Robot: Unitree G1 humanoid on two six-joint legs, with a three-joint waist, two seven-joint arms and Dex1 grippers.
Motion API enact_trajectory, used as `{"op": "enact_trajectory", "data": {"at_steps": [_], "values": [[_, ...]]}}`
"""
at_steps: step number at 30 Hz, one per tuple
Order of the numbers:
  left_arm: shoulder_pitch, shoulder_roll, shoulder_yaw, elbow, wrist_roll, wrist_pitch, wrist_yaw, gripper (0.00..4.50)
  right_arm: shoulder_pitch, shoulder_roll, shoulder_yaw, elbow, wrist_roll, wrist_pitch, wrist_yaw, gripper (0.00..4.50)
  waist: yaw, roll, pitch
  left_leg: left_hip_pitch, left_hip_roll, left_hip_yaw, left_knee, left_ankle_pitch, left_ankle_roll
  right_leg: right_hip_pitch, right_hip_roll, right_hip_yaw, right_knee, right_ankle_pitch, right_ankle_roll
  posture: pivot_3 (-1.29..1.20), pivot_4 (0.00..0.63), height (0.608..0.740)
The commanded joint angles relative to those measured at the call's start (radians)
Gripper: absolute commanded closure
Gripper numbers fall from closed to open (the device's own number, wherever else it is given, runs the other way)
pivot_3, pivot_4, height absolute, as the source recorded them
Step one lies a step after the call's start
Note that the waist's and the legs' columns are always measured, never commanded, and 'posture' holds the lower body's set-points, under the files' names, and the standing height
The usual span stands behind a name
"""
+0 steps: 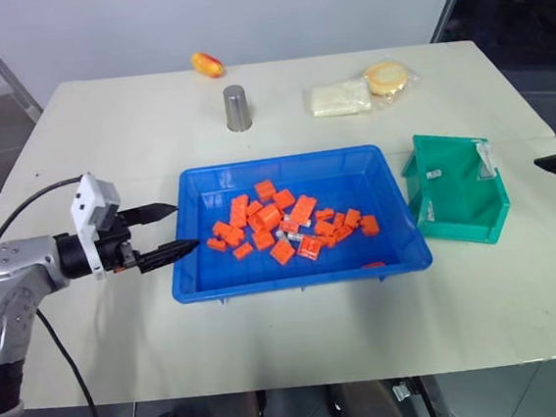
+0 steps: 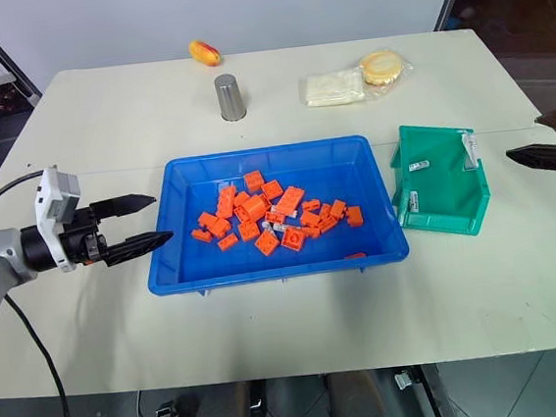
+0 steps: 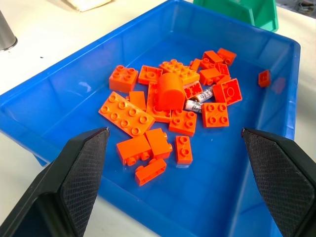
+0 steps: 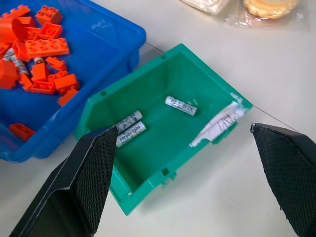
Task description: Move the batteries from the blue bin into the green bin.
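The left gripper stands wide and empty, level with the near-left wall of the blue bin, fingertips just at its rim. Directly ahead of it, orange blocks lie heaped mid-bin, with at least one battery wedged among them. The right gripper is also spread wide and holds nothing; it hovers beside the green bin, which sits on the surface just right of the blue bin. Three batteries rest on the green bin's floor.
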Motion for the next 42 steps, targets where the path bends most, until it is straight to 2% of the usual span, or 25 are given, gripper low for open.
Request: {"op": "enact_trajectory", "data": {"at_steps": [1, 5, 11, 17, 22, 25, 29, 34, 38, 42], "values": [[-0.012, 0.01, 0.023, -0.023, -0.01, -0.005, 0.004, 0.0, -0.028, -0.002, -0.011, -0.052, 0.027, 0.016, -0.013, 0.08, 0.0, 0.0, 0.0, 0.0, 0.0, 0.0, 0.0, 0.0, 0.0, 0.0, 0.0, 0.0, 0.0, 0.0, 0.0, 0.0, 0.15, 0.74], [-0.013, 0.007, 0.025, -0.023, -0.006, -0.007, 0.017, 0.0, -0.049, 0.015, 0.015, -0.121, 0.053, 0.051, -0.03, 0.08, 0.0, 0.0, 0.0, 0.0, 0.0, 0.0, 0.0, 0.0, 0.0, 0.0, 0.0, 0.0, 0.0, 0.0, 0.0, 0.0, 0.15, 0.74], [-0.016, -0.002, 0.018, -0.011, 0.031, -0.035, 0.063, 0.0, -0.171, 0.113, 0.079, -0.378, 0.2, 0.206, -0.098, 0.08, -0.001, 0.0, 0.0, 0.0, 0.0, -0.001, 0.0, 0.0, 0.0, 0.0, 0.0, 0.0, 0.001, 0.0, 0.0, 0.0, 0.15, 0.74], [-0.038, -0.031, 0.021, -0.012, 0.027, -0.027, 0.109, 0.0, -0.327, 0.289, 0.29, -0.576, 0.244, 0.265, -0.162, 0.08, 0.001, -0.001, 0.0, -0.001, 0.0, -0.001, 0.001, 0.0, 0.0, 0.0, 0.0, 0.0, 0.001, 0.0, 0.0, 0.0, 0.15, 0.74], [0.004, -0.035, 0.018, -0.098, -0.017, 0.022, 0.115, 0.0, -0.383, 0.417, 0.539, -0.632, 0.135, 0.161, -0.114, 0.08, 0.005, -0.001, 0.0, -0.002, 0.0, -0.002, 0.001, 0.0, 0.0, -0.001, 0.0, -0.001, 0.0, 0.0, 0.0, 0.0, 0.15, 0.74], [0.062, -0.019, 0.021, -0.174, -0.034, 0.053, 0.111, 0.0, -0.397, 0.494, 0.664, -0.596, 0.036, 0.051, -0.087, 0.08, 0.002, -0.001, 0.0, -0.003, 0.0, -0.003, 0.001, 0.0, 0.0, -0.002, 0.0, -0.001, 0.0, 0.0, 0.0, 0.0, 0.15, 0.74], [0.096, -0.018, 0.04, -0.24, -0.061, 0.089, 0.136, 0.0, -0.416, 0.596, 0.758, -0.497, -0.072, -0.07, -0.086, 0.08, 0.002, -0.001, 0.0, -0.003, 0.0, -0.003, 0.001, 0.0, 0.0, -0.002, 0.001, -0.001, 0.001, 0.0, 0.0, 0.0, 0.15, 0.74], [0.121, -0.017, 0.084, -0.297, -0.091, 0.119, 0.181, 0.0, -0.491, 0.752, 0.875, -0.19, -0.304, -0.37, -0.124, 0.08, -0.001, -0.002, -0.001, -0.003, 0.0, -0.004, 0.002, 0.0, 0.0, -0.002, 0.001, -0.002, 0.002, 0.0, 0.0, 0.0, 0.15, 0.74], [0.127, -0.018, 0.104, -0.316, -0.106, 0.128, 0.213, 0.0, -0.525, 0.81, 0.914, -0.035, -0.392, -0.52, -0.094, 0.08, 0.001, -0.002, -0.001, -0.003, 0.0, -0.004, 0.001, 0.0, 0.0, -0.003, 0.001, -0.002, 0.002, 0.0, 0.0, 0.0, 0.15, 0.74], [0.136, -0.022, 0.125, -0.324, -0.12, 0.132, 0.235, 0.0, -0.535, 0.82, 0.926, 0.03, -0.445, -0.613, -0.046, 0.08, 0.001, -0.003, -0.001, -0.003, 0.0, -0.004, 0.001, 0.0, 0.0, -0.002, 0.001, -0.002, 0.002, 0.0, 0.0, 0.0, 0.15, 0.74]]}}
